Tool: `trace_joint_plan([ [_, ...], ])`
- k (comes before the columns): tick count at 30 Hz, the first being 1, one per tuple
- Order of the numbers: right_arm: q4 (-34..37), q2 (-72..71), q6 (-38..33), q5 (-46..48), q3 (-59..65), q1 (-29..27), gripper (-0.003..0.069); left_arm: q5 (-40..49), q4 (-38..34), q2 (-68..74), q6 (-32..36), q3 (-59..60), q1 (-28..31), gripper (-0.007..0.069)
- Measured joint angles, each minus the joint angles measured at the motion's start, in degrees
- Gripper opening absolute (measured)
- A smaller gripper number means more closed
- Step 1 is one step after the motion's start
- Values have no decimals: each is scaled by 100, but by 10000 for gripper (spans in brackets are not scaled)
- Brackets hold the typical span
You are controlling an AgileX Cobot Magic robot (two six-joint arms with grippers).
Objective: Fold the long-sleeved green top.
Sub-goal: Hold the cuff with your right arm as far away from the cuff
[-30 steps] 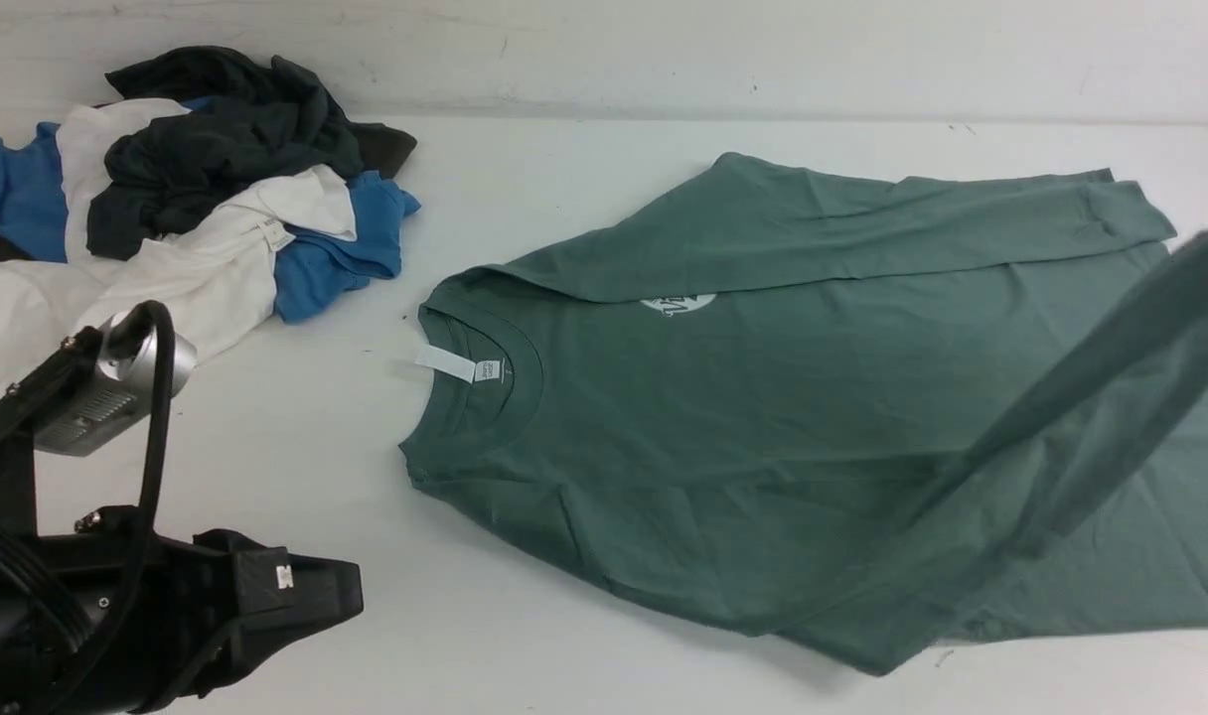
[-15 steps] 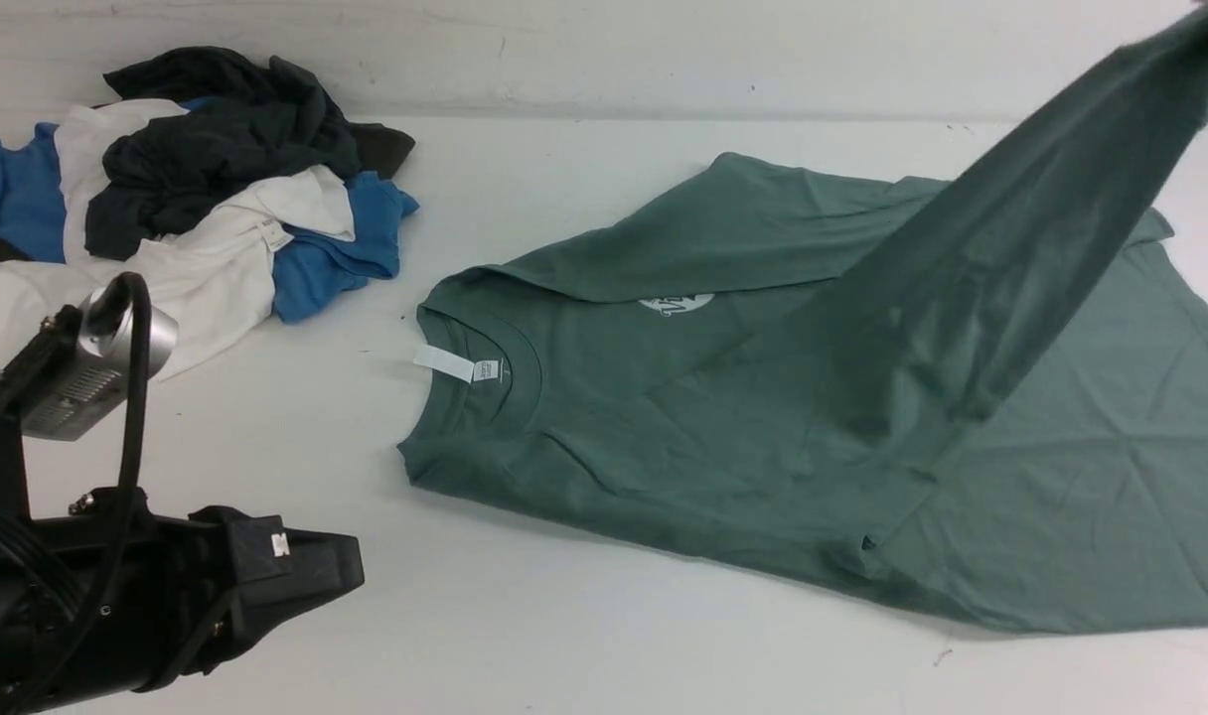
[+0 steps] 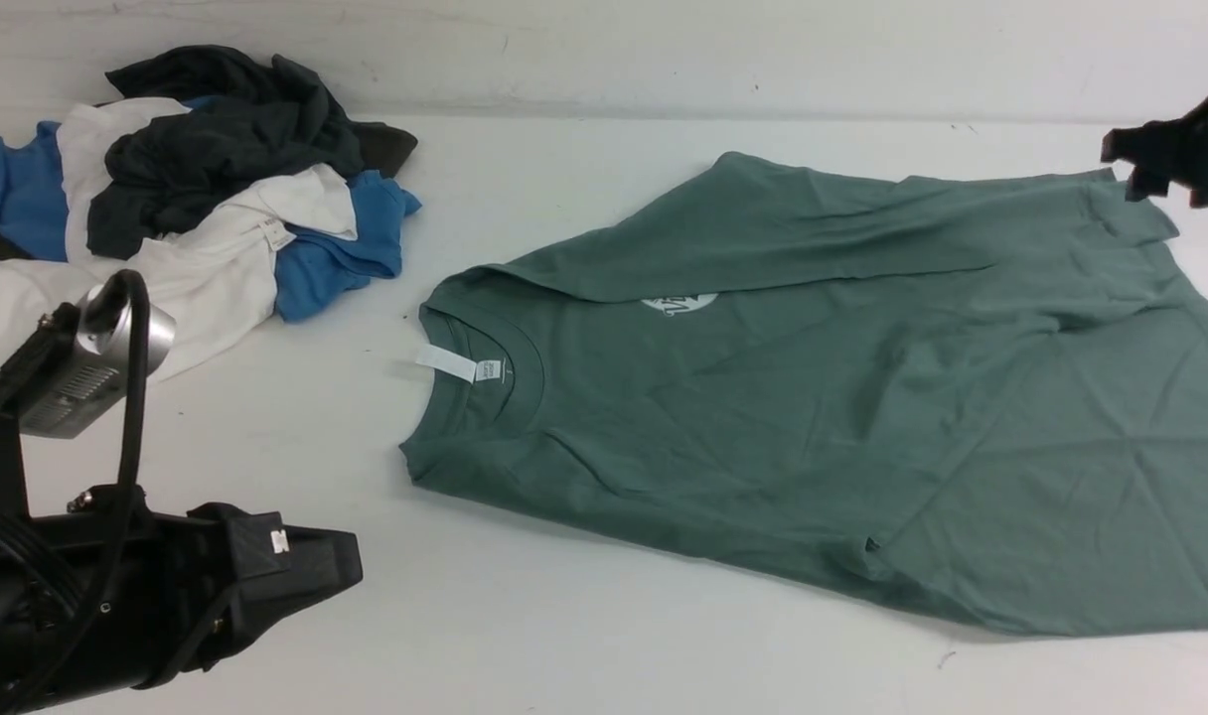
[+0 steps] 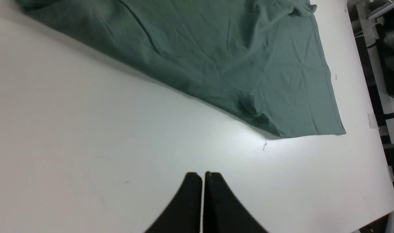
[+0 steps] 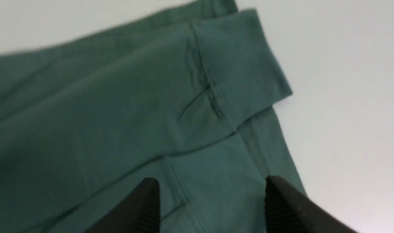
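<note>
**Green long-sleeved top [image 3: 813, 427] spread on the table, both sleeves laid across it**

The large, sage-green cotton crew-neck shirt is spread front-up on the plain white table [image 3: 564, 636], collar toward the robot's left, hem toward its right; a small white neck tag [image 3: 460, 365] and a round white chest print [image 3: 678, 303] are shown, the print half covered by the far sleeve; both sleeves appear to be folded in over the body, the ribbed cuffs [image 5: 242, 64] lying together at the far right corner. The cloth is judged soft, light and limp; sagging and creasing are to be expected when it is lifted, so it is best taken at the near hem corner [image 4: 341, 132] or a shoulder, both layers pinched together. The black right gripper [image 5: 211, 183] is seen just above the cuffs, jaws wide apart, nothing between them; the black left gripper [image 4: 202, 174] is seen over bare table on the near side, apart from the shirt, jaws pressed together, empty. A crumpled heap of blue, white and dark grey garments [image 3: 197, 189] is seen at the far left, well apart.
</note>
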Motion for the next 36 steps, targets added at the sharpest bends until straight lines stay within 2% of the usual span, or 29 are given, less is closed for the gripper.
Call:
trace_joint_plan([
  [3, 92, 87, 248, -393, -47, -154, 467, 0, 0, 0, 0, 0, 0, -1],
  [8, 888, 689, 313, -611, -453, -524, 477, -5, 0, 0, 0, 0, 0, -1],
  [10, 1160, 970, 109, -522, -574, -618, 477, -5, 0, 0, 6, 0, 0, -1],
  [11, 1279, 1227, -232, -436, -676, -652, 477, -10, 0, 0, 6, 0, 0, -1],
  [14, 1369, 1506, -602, -401, -848, -659, 477, -29, 0, 0, 18, 0, 0, -1],
  [21, 1639, 1598, -752, -1293, -985, -659, 477, -34, 128, 0, 22, 0, 0, -1],
  [29, 1819, 1834, -1243, -944, -1033, -659, 453, -189, 211, 0, 22, 0, 0, -1],
  [32, 1819, 1834, -1462, -603, -1119, -650, 374, -229, 217, 0, 22, 0, 0, -1],
  [35, 1813, 1834, -1825, 227, -1413, -579, 216, -325, 217, 0, 22, 0, 0, -1],
  [36, 1813, 1834, -1907, 678, -1588, -531, 136, -351, 217, 0, 22, 0, 0, -1],
])
